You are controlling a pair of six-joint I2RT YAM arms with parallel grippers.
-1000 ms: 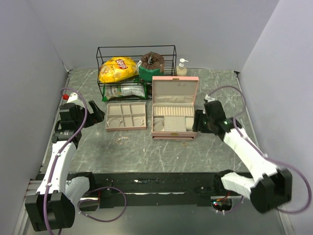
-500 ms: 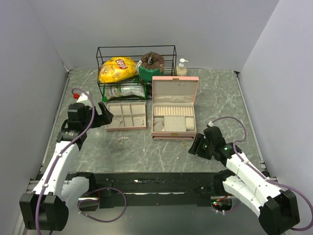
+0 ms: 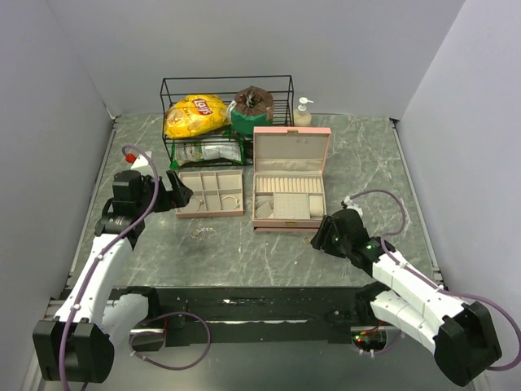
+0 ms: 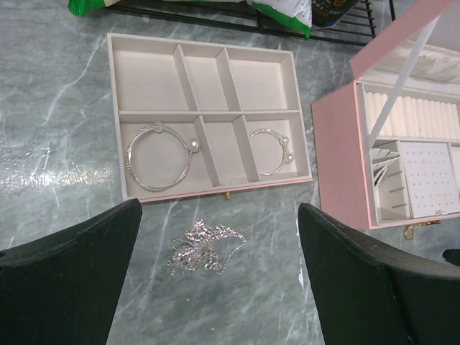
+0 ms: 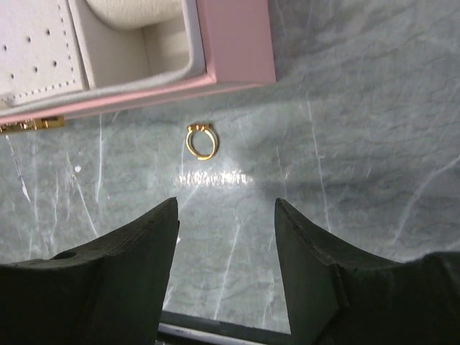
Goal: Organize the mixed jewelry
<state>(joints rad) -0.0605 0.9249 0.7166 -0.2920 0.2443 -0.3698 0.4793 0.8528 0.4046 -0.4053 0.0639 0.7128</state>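
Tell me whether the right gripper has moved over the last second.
Yes. The right gripper has pulled back from the pink box's right side to just off its near right corner.

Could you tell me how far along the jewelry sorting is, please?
Done: two bracelets lie in near compartments of the beige tray. In hand: nothing; the open right gripper points at a gold ring on the table beside the pink box, the open left gripper at a silver chain tangle. Left: the ring and the chains.
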